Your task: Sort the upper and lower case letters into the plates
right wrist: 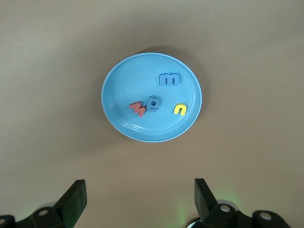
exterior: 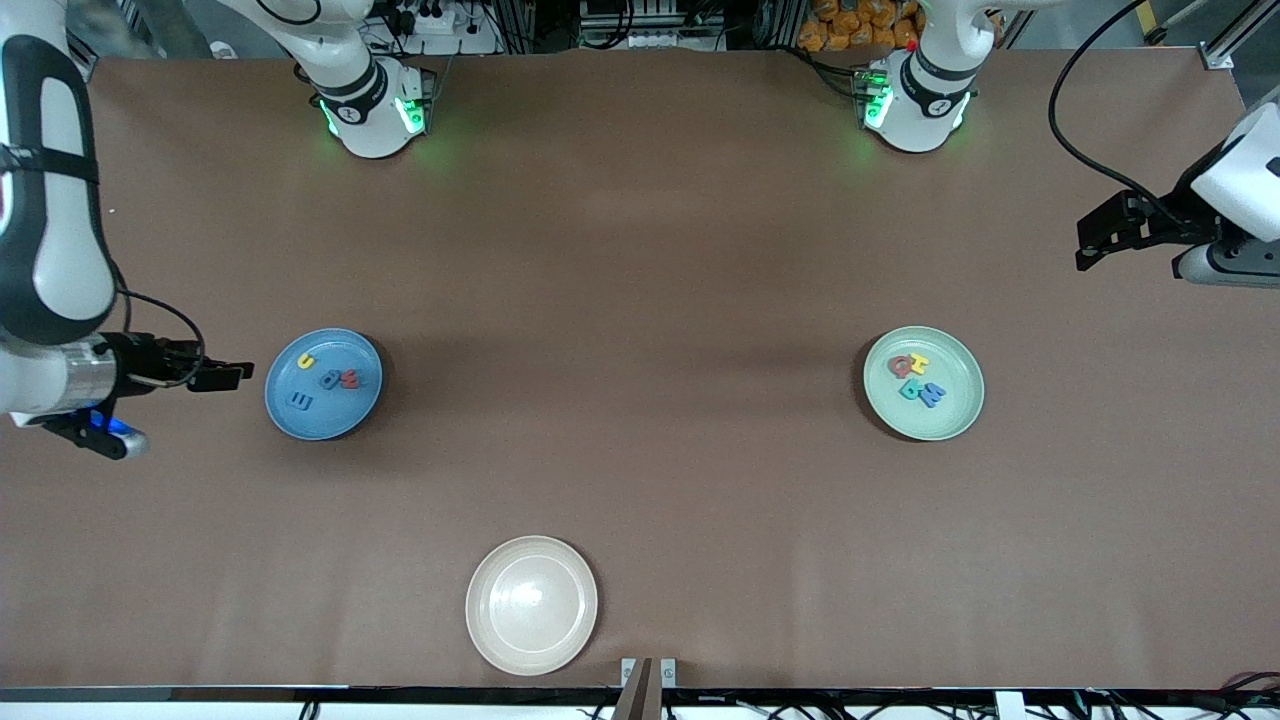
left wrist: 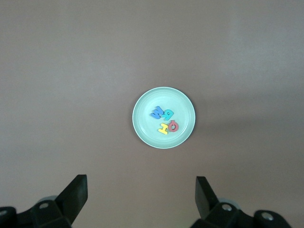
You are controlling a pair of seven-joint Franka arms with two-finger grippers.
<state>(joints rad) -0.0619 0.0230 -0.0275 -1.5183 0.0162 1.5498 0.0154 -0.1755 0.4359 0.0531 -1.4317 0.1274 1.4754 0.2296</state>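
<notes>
both jaws released: left gripper (exterior: 1092,245), right gripper (exterior: 225,375) flank blue plate (exterior: 290,415), green plate (exterior: 955,420) holding letters (exterior: 916,378).

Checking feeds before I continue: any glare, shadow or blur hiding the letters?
Front view: even light, soft shadows beside the blue plate and mint plate, a mild sheen on the cream plate. Both wrist views: letters sharp, no glare.
</notes>
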